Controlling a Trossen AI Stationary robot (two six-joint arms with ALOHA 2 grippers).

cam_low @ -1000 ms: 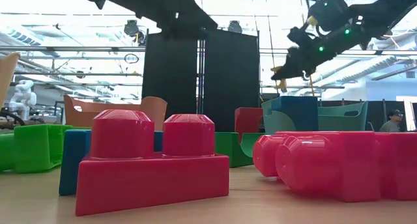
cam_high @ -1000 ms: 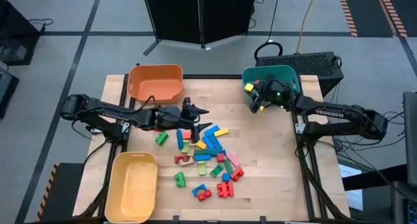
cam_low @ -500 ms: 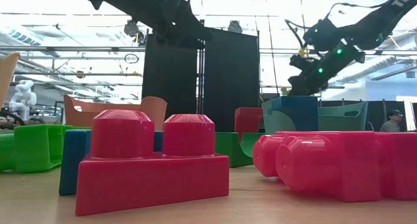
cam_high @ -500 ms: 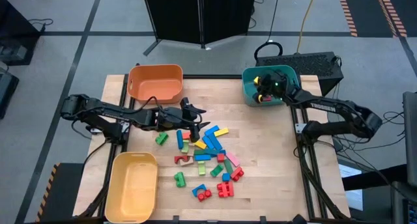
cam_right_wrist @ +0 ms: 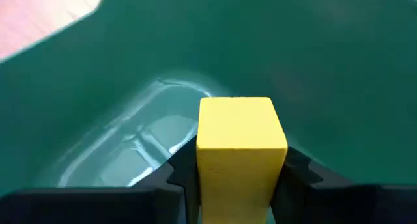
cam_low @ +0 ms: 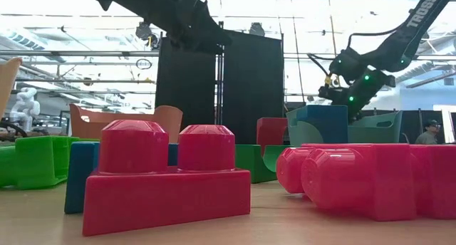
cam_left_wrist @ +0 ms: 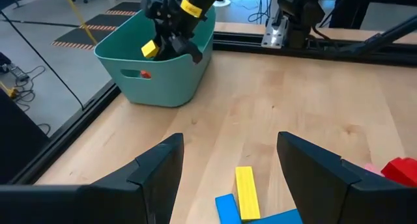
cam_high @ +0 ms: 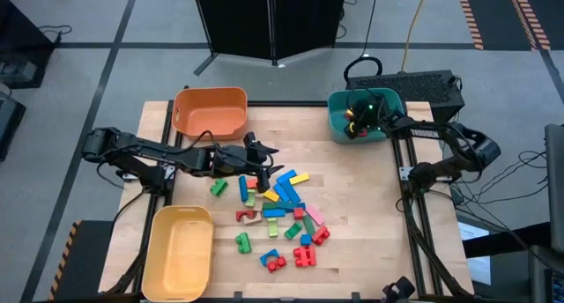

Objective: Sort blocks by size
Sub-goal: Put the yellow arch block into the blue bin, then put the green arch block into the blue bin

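Blocks (cam_high: pixel 280 210), the colourful toy ones, mostly sit in a loose pile mid-table on the wooden table top (cam_high: pixel 352 232). One small yellow block (cam_right_wrist: pixel 240 149) is pinched between the right gripper's (cam_left_wrist: pixel 174 43) fingers, hanging down inside the teal plastic bin (cam_high: pixel 338 118) at the far right corner. The left gripper (cam_high: pixel 264 154) hovers over the far edge of the pile with its jaws spread wide, holding nothing. An orange plastic bin (cam_high: pixel 209 112) sits far left, and a yellow plastic bin (cam_high: pixel 179 252) near left.
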